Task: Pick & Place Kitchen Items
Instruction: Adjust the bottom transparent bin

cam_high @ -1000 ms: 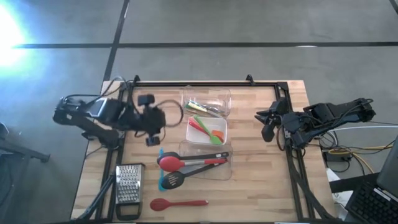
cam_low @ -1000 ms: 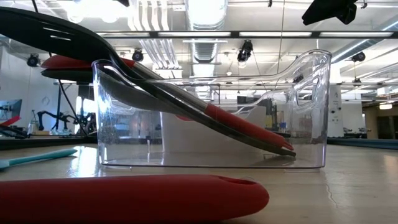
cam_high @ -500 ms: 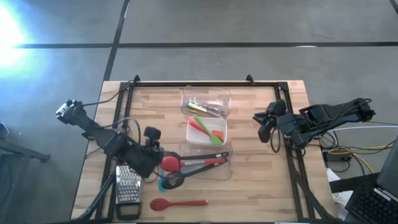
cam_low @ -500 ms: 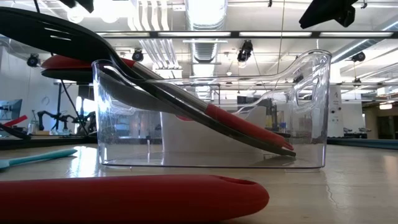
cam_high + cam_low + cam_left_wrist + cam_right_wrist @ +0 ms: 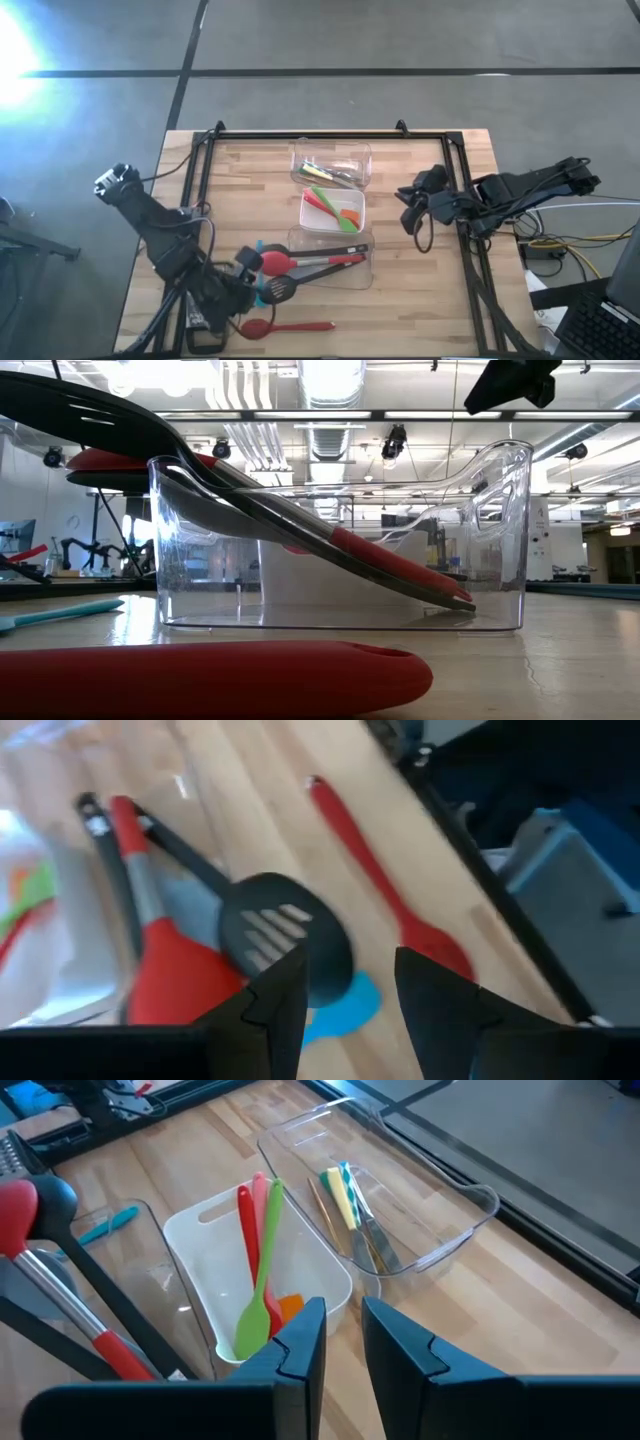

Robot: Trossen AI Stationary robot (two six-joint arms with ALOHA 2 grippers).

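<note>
High view: at the table's near left corner the left gripper [image 5: 243,287] hangs well above the wooden table [image 5: 420,290], its two dark fingers [image 5: 280,1005] standing apart with nothing between them, just left of the black slotted spoon [image 5: 279,289]. That spoon's head overlies a teal flat tool [image 5: 345,1010] lying on the wood. Near the front edge, a loose red long-handled spoon [image 5: 286,327] lies flat on the table, its bowl to the left, just beside the gripper. Right of the gripper, the nearest clear rectangular plastic tub [image 5: 330,262] holds a red ladle-like spoon [image 5: 276,263] and the slotted spoon's handle, their heads jutting over the tub's left rim. Farther back, the middle white-looking tub [image 5: 200,1250] holds a green spatula [image 5: 262,1270], a red slim tool [image 5: 246,1230] and something orange [image 5: 290,1308]. The far clear tub [image 5: 440,1210] contains small yellow-green, teal and wood-handled tools [image 5: 345,1205]. To the right, well apart from the tubs, the right gripper [image 5: 413,207] hovers above bare wood, its fingers [image 5: 300,1345] close together with a narrow gap, holding nothing.
</note>
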